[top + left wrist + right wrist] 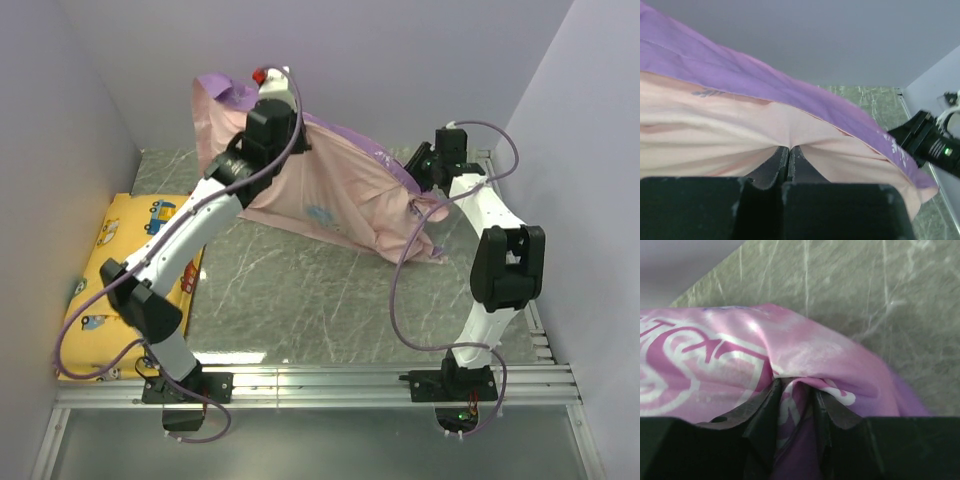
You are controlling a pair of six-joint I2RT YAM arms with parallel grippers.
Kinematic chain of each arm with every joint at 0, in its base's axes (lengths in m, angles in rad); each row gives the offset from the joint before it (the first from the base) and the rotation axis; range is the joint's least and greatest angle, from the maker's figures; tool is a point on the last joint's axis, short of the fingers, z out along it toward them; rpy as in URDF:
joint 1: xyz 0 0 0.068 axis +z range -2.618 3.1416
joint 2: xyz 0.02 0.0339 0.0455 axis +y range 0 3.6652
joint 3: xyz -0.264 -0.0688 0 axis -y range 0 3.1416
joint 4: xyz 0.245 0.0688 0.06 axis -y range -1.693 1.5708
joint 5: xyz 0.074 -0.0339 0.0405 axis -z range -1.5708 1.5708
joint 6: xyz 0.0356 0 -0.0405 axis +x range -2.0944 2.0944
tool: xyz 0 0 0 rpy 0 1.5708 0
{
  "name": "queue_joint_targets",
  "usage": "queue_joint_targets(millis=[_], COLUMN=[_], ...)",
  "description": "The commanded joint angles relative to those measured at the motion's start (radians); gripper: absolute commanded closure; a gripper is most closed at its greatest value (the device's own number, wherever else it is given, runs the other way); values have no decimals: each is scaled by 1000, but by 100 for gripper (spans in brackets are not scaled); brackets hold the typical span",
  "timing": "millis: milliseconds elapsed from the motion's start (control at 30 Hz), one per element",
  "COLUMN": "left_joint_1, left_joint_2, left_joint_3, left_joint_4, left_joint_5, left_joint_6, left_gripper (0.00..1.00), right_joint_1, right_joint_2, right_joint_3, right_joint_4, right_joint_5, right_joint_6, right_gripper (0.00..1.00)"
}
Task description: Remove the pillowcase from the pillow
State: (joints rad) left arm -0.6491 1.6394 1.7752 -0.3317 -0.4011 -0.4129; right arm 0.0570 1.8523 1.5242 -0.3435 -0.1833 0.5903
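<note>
The pillowcase [340, 190] hangs stretched across the back of the table, pale pink inner side out, with a purple edge along its top. My left gripper [262, 82] holds its upper left end raised. In the left wrist view that gripper [789, 148] is shut on a pinch of the pink fabric [715, 130]. My right gripper [424, 172] is at the cover's right end. There its jaws [795, 385] stand apart, and a fold of the printed pink fabric [740, 355] lies loosely between them. The pillow is in sight in the top external view.
The yellow pillow with cartoon vehicles [120, 260] lies along the left wall. Grey walls close in the back and both sides. An aluminium rail [320, 385] runs along the near edge by the arm bases. The right arm [930, 145] shows in the left wrist view.
</note>
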Motion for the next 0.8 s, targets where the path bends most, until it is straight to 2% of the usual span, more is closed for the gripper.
queue_joint_targets(millis=[0,67,133,267,367,500,633,667,767], left_joint_1=[48,58,84,117,118,115,112,111,111], left_joint_2=[72,169,265,387,381,335,240,226,200], left_joint_3=[260,357,523,606,521,327,115,60,26], left_joint_4=[-10,-76,-133,-170,-124,-60,37,46,56], left_joint_5=[50,85,146,249,294,341,350,351,357], left_joint_6=[19,22,14,-43,-69,-99,-119,-122,-121], left_gripper=[100,100,100,100,100,100,99,98,91], right_joint_1=[26,24,27,52,50,43,40,41,40], right_joint_2=[-31,-76,-122,-188,-228,-304,-350,-358,-389], right_joint_3=[-110,-186,-269,-377,-389,-352,-241,-221,-148], right_joint_4=[-82,-34,16,75,52,8,-83,-95,-138], right_joint_5=[-36,-77,-116,-159,-99,-12,120,146,248], right_joint_6=[-30,-17,0,13,-6,-14,-24,-27,-41], right_gripper=[61,59,57,54,47,36,30,30,26])
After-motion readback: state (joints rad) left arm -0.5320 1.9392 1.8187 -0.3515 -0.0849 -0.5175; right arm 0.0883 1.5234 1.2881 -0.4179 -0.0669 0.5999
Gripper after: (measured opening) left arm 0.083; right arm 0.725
